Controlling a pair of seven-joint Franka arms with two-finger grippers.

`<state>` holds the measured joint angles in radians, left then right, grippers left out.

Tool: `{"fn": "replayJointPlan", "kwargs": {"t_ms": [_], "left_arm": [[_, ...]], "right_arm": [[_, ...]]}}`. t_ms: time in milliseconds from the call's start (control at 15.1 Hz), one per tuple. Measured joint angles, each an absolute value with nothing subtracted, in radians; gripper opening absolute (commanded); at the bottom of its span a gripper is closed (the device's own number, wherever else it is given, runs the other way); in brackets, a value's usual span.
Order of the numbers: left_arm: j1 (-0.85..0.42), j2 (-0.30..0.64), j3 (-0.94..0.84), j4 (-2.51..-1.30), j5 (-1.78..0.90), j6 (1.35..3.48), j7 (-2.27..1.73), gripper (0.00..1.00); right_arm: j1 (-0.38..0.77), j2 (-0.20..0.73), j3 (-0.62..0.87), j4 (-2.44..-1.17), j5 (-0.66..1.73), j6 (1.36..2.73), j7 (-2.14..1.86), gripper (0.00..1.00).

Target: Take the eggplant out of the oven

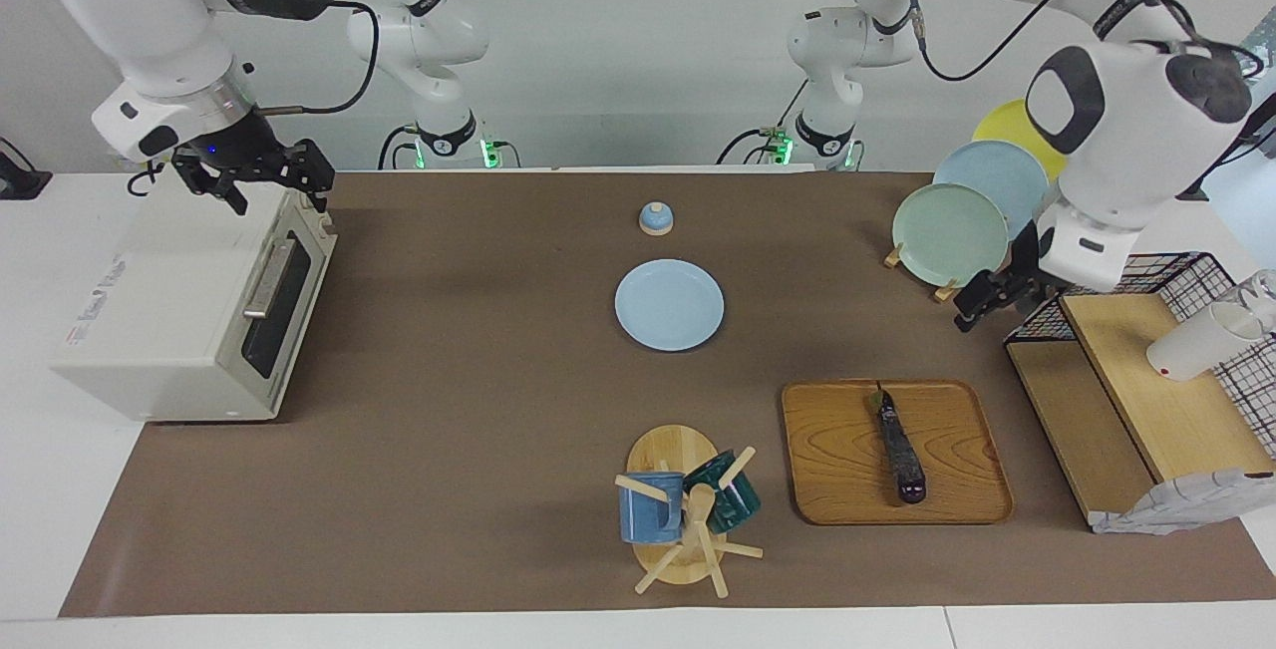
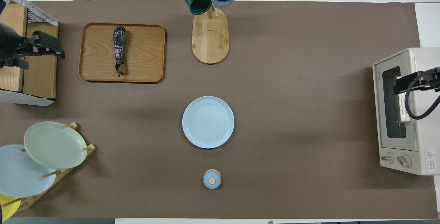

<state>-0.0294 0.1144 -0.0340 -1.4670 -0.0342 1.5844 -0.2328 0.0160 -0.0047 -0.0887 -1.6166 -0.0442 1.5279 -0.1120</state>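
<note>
The eggplant (image 1: pixel 899 450) (image 2: pixel 119 49) lies crosswise on a wooden tray (image 1: pixel 837 489) (image 2: pixel 144 55), outside the oven. The off-white oven (image 1: pixel 169 320) (image 2: pixel 421 114) stands at the right arm's end of the table with its door shut. My right gripper (image 1: pixel 274 195) (image 2: pixel 398 88) is open and empty, just over the oven's top front edge above the door handle. My left gripper (image 1: pixel 982 308) (image 2: pixel 43 57) is open and empty, over the table beside the wire basket shelf (image 1: pixel 1176 370), away from the eggplant.
A light blue plate (image 1: pixel 669 305) lies mid-table, with a small blue lidded pot (image 1: pixel 655 218) nearer the robots. A mug tree (image 1: pixel 688 509) with two mugs stands beside the tray. A plate rack (image 1: pixel 952 235) with several plates stands near the left arm.
</note>
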Motion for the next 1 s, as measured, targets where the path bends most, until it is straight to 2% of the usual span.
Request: {"fn": "replayJointPlan", "kwargs": {"t_ms": [266, 664, 997], "left_arm": [[-0.029, 0.03, -0.034, -1.496, -0.032, 1.475, -0.219, 1.0], [-0.033, -0.058, -0.039, -1.711, -0.032, 1.544, -0.154, 1.0], [-0.035, -0.058, -0.041, -1.65, -0.032, 1.519, -0.14, 1.0]], "right_arm": [[0.016, -0.005, -0.089, -1.616, -0.044, 1.528, -0.112, 1.0], [0.016, -0.005, -0.089, -1.614, -0.044, 1.528, -0.112, 1.0], [0.016, -0.005, -0.089, -1.612, -0.044, 1.528, -0.112, 1.0]]}}
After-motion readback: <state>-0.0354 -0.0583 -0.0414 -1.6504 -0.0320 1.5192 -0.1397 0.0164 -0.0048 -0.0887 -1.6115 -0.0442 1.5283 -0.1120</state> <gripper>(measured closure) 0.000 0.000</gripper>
